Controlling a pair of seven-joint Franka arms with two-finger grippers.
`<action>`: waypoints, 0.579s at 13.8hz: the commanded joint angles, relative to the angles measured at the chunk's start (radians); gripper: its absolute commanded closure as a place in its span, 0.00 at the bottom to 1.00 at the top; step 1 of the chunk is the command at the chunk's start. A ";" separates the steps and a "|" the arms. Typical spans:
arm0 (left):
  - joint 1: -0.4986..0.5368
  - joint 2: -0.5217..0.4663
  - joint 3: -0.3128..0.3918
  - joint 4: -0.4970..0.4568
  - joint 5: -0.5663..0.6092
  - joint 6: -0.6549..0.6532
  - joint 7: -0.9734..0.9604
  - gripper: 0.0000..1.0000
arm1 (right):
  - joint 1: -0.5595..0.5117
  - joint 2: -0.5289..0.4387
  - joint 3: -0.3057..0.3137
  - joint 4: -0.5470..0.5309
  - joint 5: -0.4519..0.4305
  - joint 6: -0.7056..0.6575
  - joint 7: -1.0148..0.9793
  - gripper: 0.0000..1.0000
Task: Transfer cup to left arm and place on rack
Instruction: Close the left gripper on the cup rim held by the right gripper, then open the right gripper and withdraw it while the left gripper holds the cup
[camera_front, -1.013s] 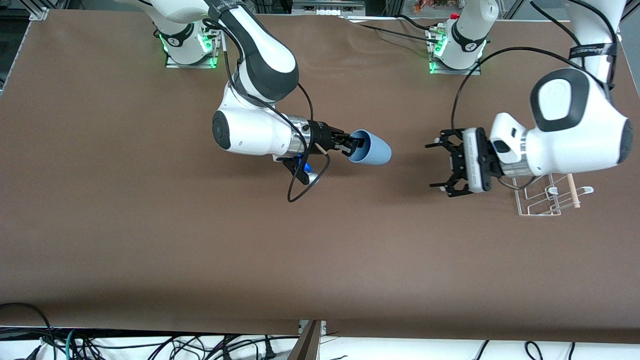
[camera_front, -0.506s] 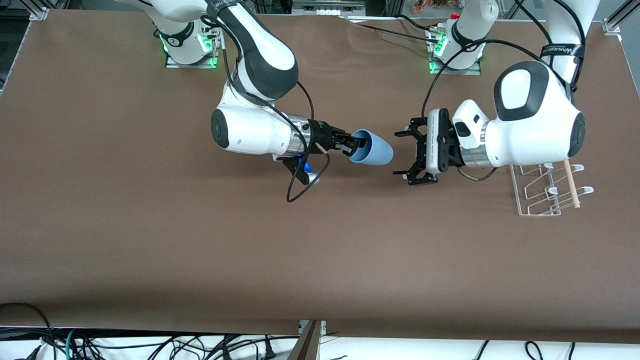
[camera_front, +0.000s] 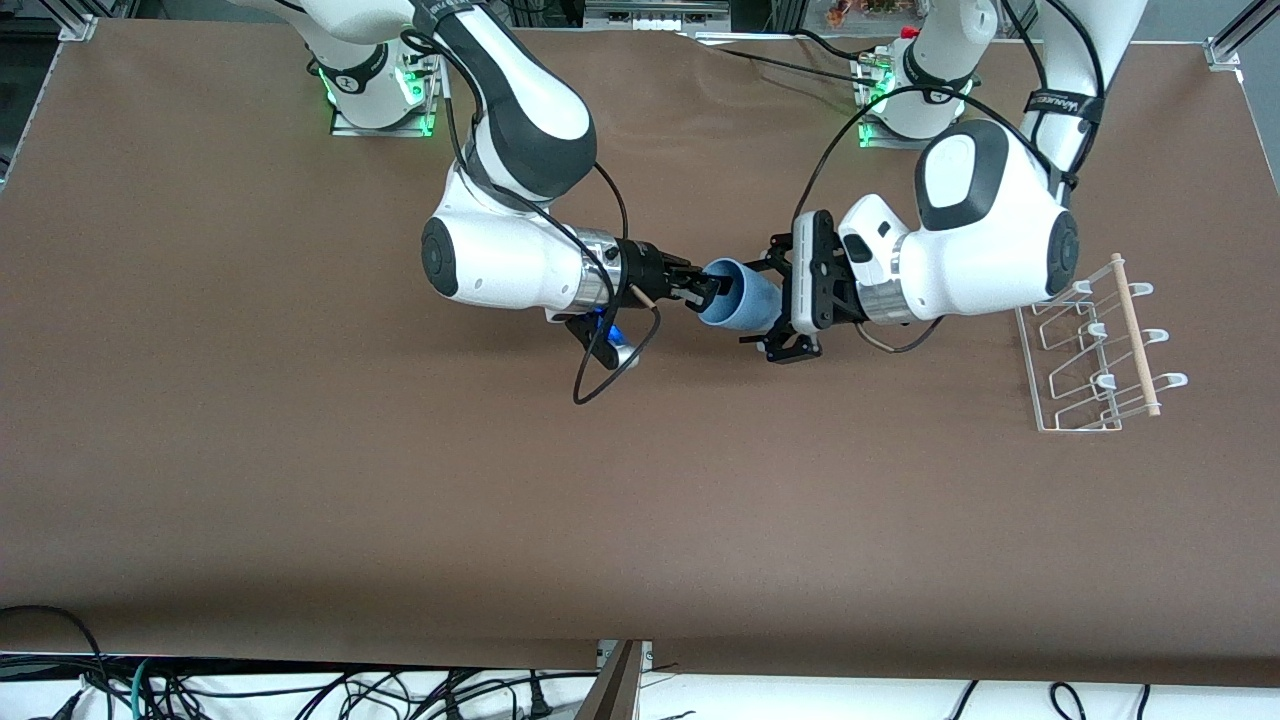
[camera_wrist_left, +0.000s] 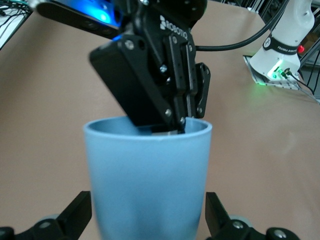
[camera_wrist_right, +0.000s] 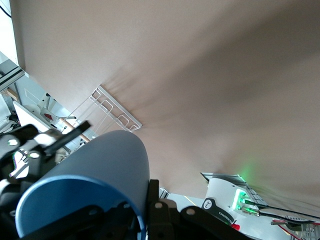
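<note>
Cup (camera_front: 738, 296) hangs above mid-table, axis lying level, rim pinched by right gripper (camera_front: 706, 290). Your left gripper (camera_front: 781, 303), fingers spread, straddles its base; close there. Rack (camera_front: 1090, 352) waits near the left arm's edge.

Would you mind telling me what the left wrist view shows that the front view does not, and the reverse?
Only the left wrist view shows up close a finger of the right gripper reaching inside the rim of the cup, with the left gripper's open fingers flanking the cup's body without touching it. Only the front view shows the rack toward the left arm's end of the table. Both show the cup held over the table.
</note>
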 joint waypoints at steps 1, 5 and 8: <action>0.009 -0.013 -0.011 -0.027 -0.050 0.022 0.100 0.58 | 0.006 0.018 -0.006 0.041 0.021 -0.009 0.014 1.00; 0.021 -0.015 -0.011 -0.025 -0.056 0.013 0.111 0.98 | 0.005 0.023 -0.008 0.039 0.021 -0.007 -0.006 0.97; 0.023 -0.015 -0.011 -0.021 -0.056 0.011 0.111 0.97 | -0.003 0.026 -0.009 0.041 0.021 -0.012 -0.006 0.29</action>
